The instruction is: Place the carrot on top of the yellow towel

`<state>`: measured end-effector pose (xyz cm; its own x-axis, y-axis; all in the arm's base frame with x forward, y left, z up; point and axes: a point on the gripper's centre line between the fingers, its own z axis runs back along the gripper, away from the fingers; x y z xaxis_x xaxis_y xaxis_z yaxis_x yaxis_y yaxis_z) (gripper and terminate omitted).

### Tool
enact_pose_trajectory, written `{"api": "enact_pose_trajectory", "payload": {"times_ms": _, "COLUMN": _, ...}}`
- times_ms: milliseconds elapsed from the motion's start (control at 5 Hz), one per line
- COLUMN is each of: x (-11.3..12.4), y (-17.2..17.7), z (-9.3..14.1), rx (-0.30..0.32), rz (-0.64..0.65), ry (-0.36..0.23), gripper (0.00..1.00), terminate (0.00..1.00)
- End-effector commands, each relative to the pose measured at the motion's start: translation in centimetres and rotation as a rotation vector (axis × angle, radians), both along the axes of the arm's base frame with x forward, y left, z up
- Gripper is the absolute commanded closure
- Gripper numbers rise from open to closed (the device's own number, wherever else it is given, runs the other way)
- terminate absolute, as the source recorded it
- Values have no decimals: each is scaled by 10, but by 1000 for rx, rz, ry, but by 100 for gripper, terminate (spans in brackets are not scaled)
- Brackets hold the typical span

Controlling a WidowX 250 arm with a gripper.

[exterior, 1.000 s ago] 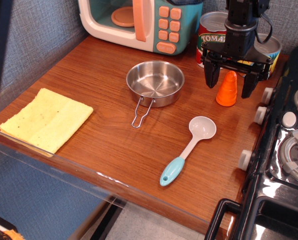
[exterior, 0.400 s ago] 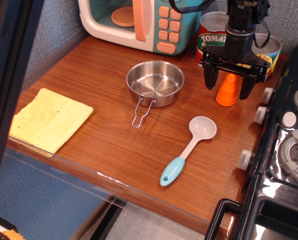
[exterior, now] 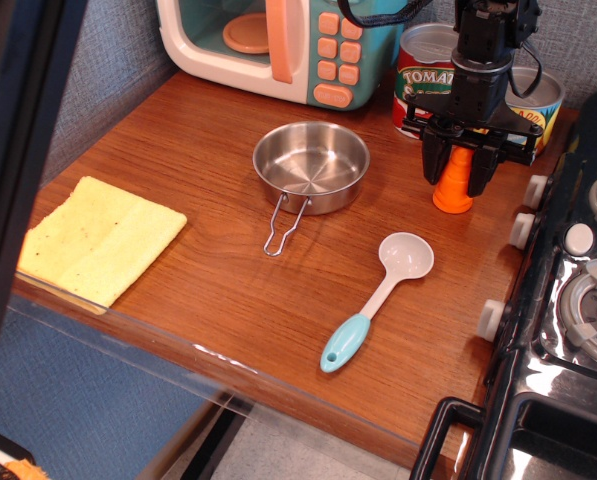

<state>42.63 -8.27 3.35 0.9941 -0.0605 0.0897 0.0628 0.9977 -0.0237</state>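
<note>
Since the earlier frames, the black gripper has drawn its two fingers in from a wide straddle until they sit against the sides of the small bright orange ridged plastic carrot, which stands upright near the far right corner of the wooden tabletop, just in front of the red tomato can. The jaws now look pressed onto the cone's upper half, pinching it, though its base seems to rest on the wood. The pale yellow folded towel lies flat at the near left corner, well apart from the carrot, with the round steel pan and the white spoon with a blue handle between them. Because the cone tapers and is ridged, the grip is likely to slip upward, so the hold should be firm and low on a ridge before lifting. A straight rise clear of the pan's rim, then a level carry toward the near left corner, should bring it over the cloth's middle.
</note>
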Motion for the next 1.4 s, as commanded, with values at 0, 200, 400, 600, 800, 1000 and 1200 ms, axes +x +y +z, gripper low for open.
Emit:
{"api": "enact_pose_trajectory", "payload": {"times_ms": 0, "x": 4, "y": 7, "z": 73, "rx": -74, "rz": 1, "ry": -144, "gripper": 100, "terminate": 0}}
{"api": "enact_pose_trajectory", "payload": {"times_ms": 200, "x": -15, "y": 28, "z": 116, "rx": -113, "rz": 29, "ry": -202, "gripper": 100, "terminate": 0}}
{"api": "enact_pose_trajectory", "payload": {"times_ms": 400, "x": -49, "y": 65, "z": 139, "rx": -89, "rz": 84, "ry": -213, "gripper": 100, "terminate": 0}}
{"api": "enact_pose_trajectory", "payload": {"times_ms": 600, "x": -93, "y": 109, "z": 140, "rx": -34, "rz": 175, "ry": -218, "gripper": 100, "terminate": 0}}
{"api": "enact_pose_trajectory", "payload": {"times_ms": 800, "x": -138, "y": 153, "z": 120, "rx": 36, "rz": 282, "ry": -189, "gripper": 100, "terminate": 0}}
{"api": "enact_pose_trajectory", "payload": {"times_ms": 1000, "x": -162, "y": 198, "z": 95, "rx": 8, "rz": 390, "ry": -168, "gripper": 100, "terminate": 0}}
{"api": "enact_pose_trajectory", "payload": {"times_ms": 1200, "x": -169, "y": 219, "z": 79, "rx": -29, "rz": 449, "ry": -161, "gripper": 100, "terminate": 0}}
